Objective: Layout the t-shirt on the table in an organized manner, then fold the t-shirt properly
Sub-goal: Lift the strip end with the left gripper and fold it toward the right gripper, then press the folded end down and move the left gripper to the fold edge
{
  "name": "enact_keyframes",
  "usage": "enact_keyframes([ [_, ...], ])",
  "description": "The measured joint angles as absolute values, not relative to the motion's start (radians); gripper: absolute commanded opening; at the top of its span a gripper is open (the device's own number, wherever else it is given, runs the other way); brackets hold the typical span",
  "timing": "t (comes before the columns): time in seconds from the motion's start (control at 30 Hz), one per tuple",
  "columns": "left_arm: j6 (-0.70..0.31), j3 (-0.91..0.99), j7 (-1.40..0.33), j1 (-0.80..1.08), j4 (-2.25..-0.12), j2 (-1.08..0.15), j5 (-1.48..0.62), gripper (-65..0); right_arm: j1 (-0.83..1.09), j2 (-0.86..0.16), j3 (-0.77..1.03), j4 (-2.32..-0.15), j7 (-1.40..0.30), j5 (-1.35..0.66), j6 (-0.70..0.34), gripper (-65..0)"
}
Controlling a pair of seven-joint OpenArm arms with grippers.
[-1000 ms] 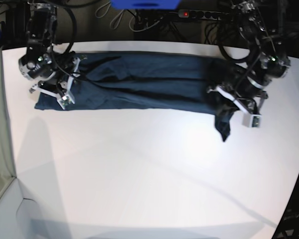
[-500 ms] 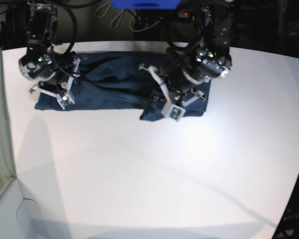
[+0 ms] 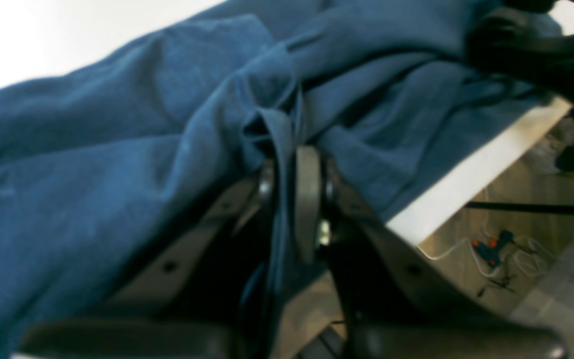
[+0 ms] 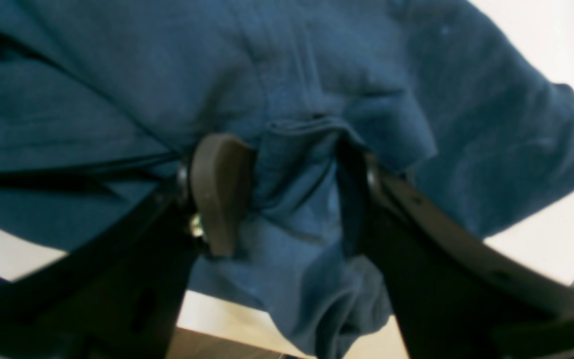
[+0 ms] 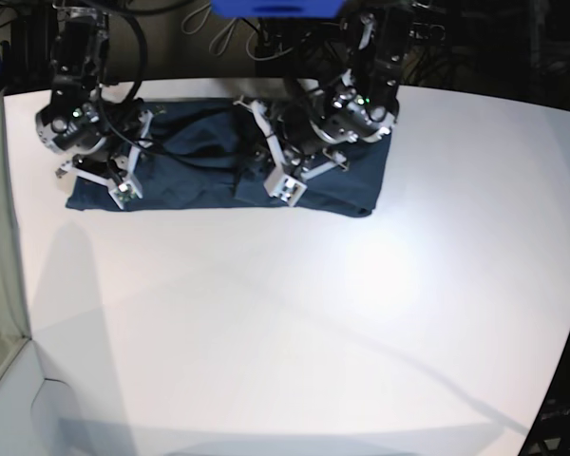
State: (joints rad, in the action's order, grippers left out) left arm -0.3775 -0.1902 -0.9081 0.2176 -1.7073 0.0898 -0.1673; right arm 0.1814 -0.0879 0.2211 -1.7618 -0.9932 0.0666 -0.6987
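The dark navy t-shirt (image 5: 190, 180) lies as a folded band along the far edge of the white table (image 5: 266, 313). My left gripper (image 5: 266, 166) is over the band's middle and is shut on a pinch of cloth. In the left wrist view the fingers (image 3: 287, 159) meet with the t-shirt (image 3: 117, 124) between them. My right gripper (image 5: 123, 180) sits on the shirt's left end. In the right wrist view its jaws (image 4: 292, 189) stand apart around a thick fold of the t-shirt (image 4: 317, 65). The neck label is hidden.
The table's far edge (image 3: 471, 174) runs right beside the shirt, with floor, cables and a small orange and blue tool (image 3: 491, 247) below it. A blue object (image 5: 275, 8) and dark cables lie behind the table.
My left arm has carried the shirt's right end leftward over the rest, so the band is now much shorter. My right arm has not moved.
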Motion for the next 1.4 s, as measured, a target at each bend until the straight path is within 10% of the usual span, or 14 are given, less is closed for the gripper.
enact_keyframes([
  [0.67, -0.377, -0.242, -0.915, 0.13, -1.666, 0.119, -0.167, -64.4, 0.181, -0.088, 0.221, -1.762, -0.994, 0.067, -0.699, -33.0],
  [0.97, -0.379, -0.249, -0.916, 0.138, -1.665, 0.117, -0.176, -33.9, 0.181, -0.088, 0.221, -1.762, -0.994, 0.067, -0.699, -33.0],
  [1.4, -0.389, -0.138, -0.91, 0.138, -1.89, 0.06, -0.186, -33.4, 0.167, -0.085, 0.224, -1.785, -1.024, 0.072, -0.699, -32.4],
])
